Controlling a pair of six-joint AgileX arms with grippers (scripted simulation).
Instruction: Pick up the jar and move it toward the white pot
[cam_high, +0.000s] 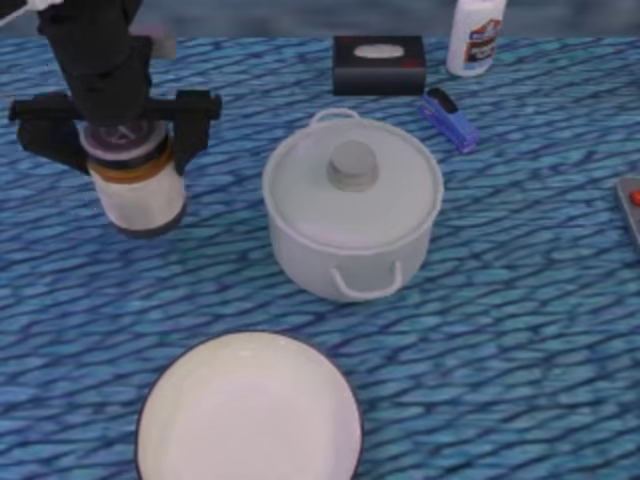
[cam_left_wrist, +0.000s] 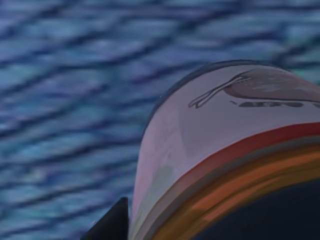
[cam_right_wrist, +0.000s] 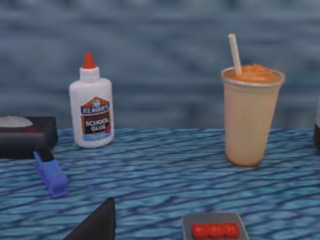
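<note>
Your jar (cam_high: 135, 185) sits in the upper left of the top view, its dark lid up between the two black fingers of the left gripper (cam_high: 120, 125), which is closed around it just under the lid at the amber band. The left wrist view is filled by the jar's white label and orange band with blue cloth behind, which suggests it is raised, though you cannot be sure it is fully clear of the table (cam_high: 520, 300). The white pot (cam_high: 352, 205) stands at the centre of the top view, well apart from the jar and to its right, lid on, grey knob up. Judge this as the carry step: the grasp looks made, and the travel toward the pot is what remains. Your next move calls for a steady sideways run to the right, keeping the jar upright and stopping short of the pot's near wall and loop handle. A white plate (cam_high: 250, 410) lies at lower centre, out of that path. The right arm is out of the top view, its wrist camera facing a glue bottle (cam_right_wrist: 91, 107) and an orange drink (cam_right_wrist: 251, 115); you cannot tell its fingers' state.
</note>
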